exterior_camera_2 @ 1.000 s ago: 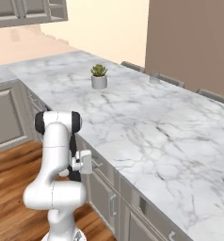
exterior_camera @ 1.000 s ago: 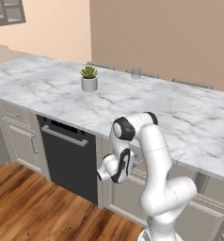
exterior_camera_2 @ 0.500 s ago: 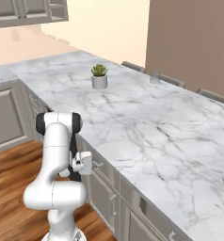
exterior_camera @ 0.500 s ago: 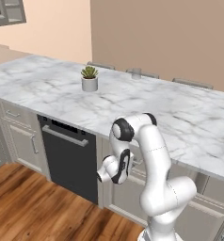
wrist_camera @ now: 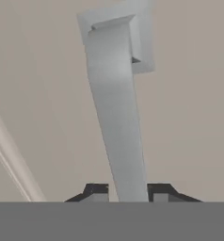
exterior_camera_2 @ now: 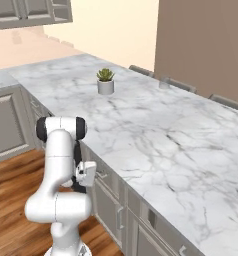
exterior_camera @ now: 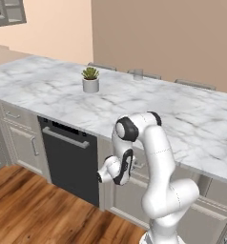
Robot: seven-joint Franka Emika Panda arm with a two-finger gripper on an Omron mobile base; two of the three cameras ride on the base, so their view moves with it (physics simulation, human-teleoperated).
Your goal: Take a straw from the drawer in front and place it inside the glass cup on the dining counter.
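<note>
Gripper (wrist_camera: 128, 190) fingers sit on either side of the slim silver bar handle (wrist_camera: 117, 117) of the beige-grey panelled drawer (wrist_camera: 189, 108), close against it, though I cannot tell if they are clamped. Across the white grey-veined marble dining counter (exterior_camera: 182, 119), the small clear glass cup (exterior_camera: 138, 74) stands at the far edge, well apart from the white pot with a green plant (exterior_camera: 90, 79).
</note>
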